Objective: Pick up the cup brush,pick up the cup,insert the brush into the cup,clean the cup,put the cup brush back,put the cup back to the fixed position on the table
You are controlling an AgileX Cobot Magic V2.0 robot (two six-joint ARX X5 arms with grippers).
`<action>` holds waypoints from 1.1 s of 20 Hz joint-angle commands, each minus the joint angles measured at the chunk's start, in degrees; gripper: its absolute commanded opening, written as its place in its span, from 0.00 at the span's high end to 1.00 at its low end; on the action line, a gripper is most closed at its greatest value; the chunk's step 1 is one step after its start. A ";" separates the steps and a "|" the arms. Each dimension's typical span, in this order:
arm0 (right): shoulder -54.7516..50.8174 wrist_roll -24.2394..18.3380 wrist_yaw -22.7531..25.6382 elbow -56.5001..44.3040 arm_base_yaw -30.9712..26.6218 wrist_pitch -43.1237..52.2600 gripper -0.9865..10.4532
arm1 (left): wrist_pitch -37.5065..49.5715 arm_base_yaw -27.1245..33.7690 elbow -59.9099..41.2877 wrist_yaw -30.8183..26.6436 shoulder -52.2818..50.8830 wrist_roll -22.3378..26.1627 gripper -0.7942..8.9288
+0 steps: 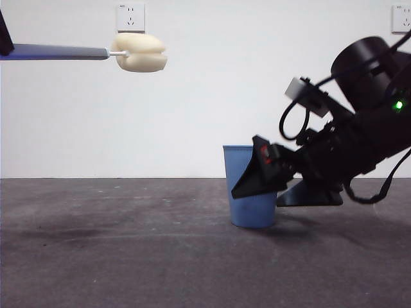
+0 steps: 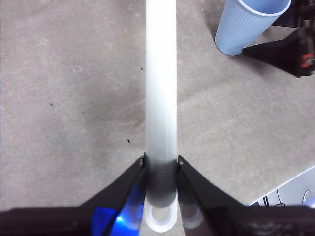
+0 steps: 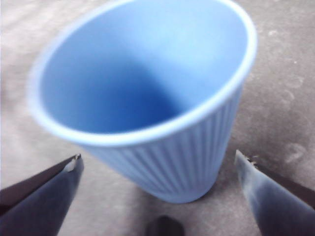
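Table: dark grey, carries only the cup, upright toward one side. Right claw: jaws spread wide either side of the cup, not yet touching it. Left claw: clamped on the brush handle, holding it level high above the table, sponge head well apart from the cup. Step in hand: picking up the cup. Next, judged: close squarely on the ribbed wall, then lift.

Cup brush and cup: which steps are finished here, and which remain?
Done: the left end effector holds the cup brush aloft. In hand: the right end effector, open, straddles the cup, which stands on the table. Left: lifting, inserting, cleaning, returning both.
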 commanded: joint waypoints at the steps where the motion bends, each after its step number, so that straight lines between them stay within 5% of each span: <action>1: 3.10 0.11 0.26 -0.57 0.17 3.72 0.42 | 0.13 -0.04 -0.22 -0.11 -0.09 0.63 0.93; 10: 7.87 2.05 2.29 -0.42 1.70 14.75 0.51 | 0.15 -0.04 -0.22 -0.13 -0.09 0.63 0.93; 18: 7.87 2.38 2.91 -0.39 2.40 15.45 0.93 | -0.48 -0.04 -0.22 -0.09 -0.09 1.60 0.93; 22: 4.50 3.85 3.06 -0.37 3.34 10.29 0.93 | -3.30 -0.04 -0.22 -0.11 -0.07 6.51 0.93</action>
